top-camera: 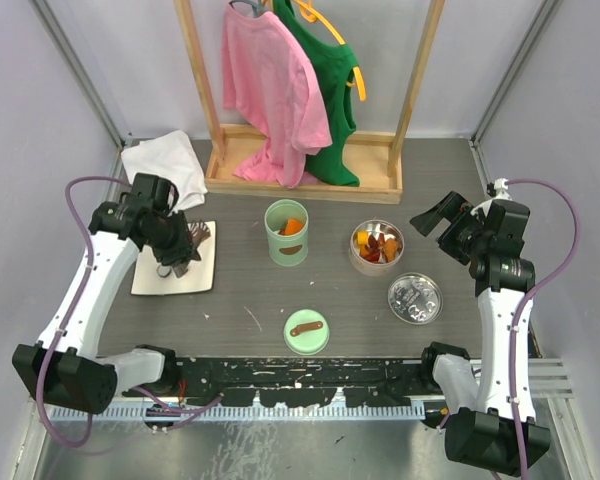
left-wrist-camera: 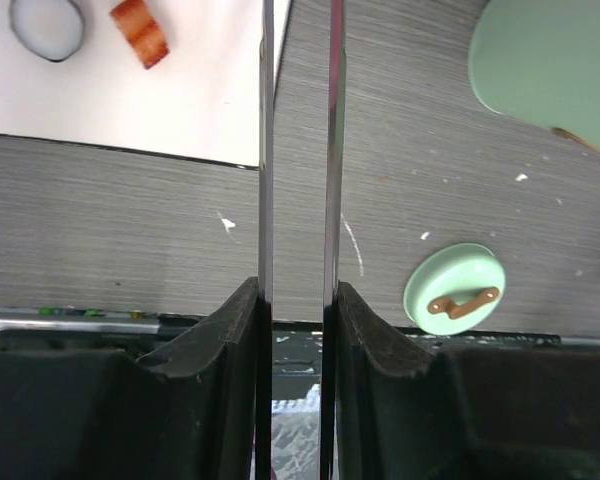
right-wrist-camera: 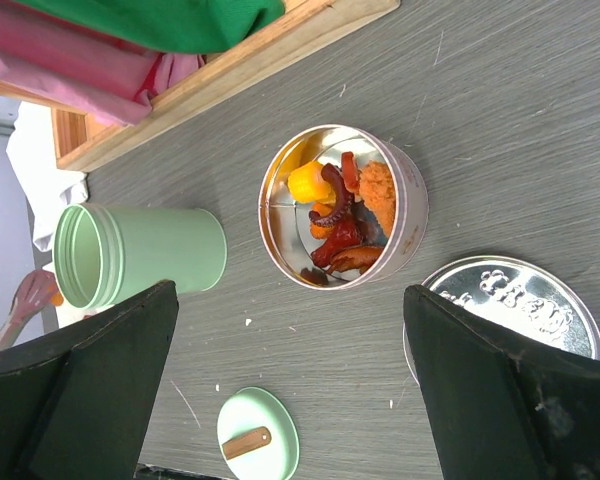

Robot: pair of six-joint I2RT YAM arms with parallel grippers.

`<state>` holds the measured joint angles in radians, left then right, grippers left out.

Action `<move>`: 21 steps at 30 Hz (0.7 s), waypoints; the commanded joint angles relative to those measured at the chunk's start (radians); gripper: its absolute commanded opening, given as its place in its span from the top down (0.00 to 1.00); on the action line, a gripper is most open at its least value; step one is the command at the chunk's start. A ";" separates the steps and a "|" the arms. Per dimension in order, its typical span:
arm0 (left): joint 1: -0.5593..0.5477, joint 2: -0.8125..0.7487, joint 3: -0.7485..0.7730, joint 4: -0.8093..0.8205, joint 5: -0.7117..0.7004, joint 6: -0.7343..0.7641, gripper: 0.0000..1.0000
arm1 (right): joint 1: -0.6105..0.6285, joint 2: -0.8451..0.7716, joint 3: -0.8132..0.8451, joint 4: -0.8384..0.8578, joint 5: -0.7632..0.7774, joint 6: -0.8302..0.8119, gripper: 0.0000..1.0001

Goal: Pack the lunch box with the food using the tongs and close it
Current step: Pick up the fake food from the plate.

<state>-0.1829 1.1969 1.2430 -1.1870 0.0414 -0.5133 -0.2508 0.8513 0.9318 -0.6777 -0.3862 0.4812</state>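
Note:
My left gripper [left-wrist-camera: 298, 300] is shut on the tongs [left-wrist-camera: 266, 150], whose two thin metal arms run up between its fingers. It hangs over the white square mat [top-camera: 202, 277] at the left. The green cylindrical lunch box [top-camera: 286, 245] stands open at the table's middle, with an orange piece [top-camera: 292, 226] inside. Its green lid [top-camera: 306, 331] with a wooden handle lies nearer the front. The food [right-wrist-camera: 342, 205], orange, red and dark pieces, fills a round metal tin [top-camera: 362, 262]. My right gripper [right-wrist-camera: 288, 300] is open and empty, raised to the right of the tin.
The tin's silver lid [top-camera: 414, 297] lies right of the green lid. A wooden rack [top-camera: 300, 185] with pink and green shirts stands at the back, a white cloth [top-camera: 165, 160] at back left. On the mat lie a red striped piece [left-wrist-camera: 140, 30] and a grey-rimmed oval [left-wrist-camera: 47, 25].

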 commanded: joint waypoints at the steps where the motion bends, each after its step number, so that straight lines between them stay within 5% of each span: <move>1: -0.004 -0.045 0.057 0.028 0.130 -0.024 0.86 | -0.002 -0.010 0.003 0.046 -0.006 0.002 0.00; 9: -0.052 -0.087 0.094 0.149 0.279 -0.107 0.85 | -0.004 -0.013 0.007 0.041 -0.003 0.002 0.00; 21: -0.420 0.060 0.280 0.255 0.180 -0.179 0.84 | -0.003 -0.020 0.024 0.026 0.011 -0.006 0.00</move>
<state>-0.5179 1.1858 1.4399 -1.0214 0.2493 -0.6849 -0.2508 0.8505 0.9318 -0.6781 -0.3859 0.4812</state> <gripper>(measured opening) 0.306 0.998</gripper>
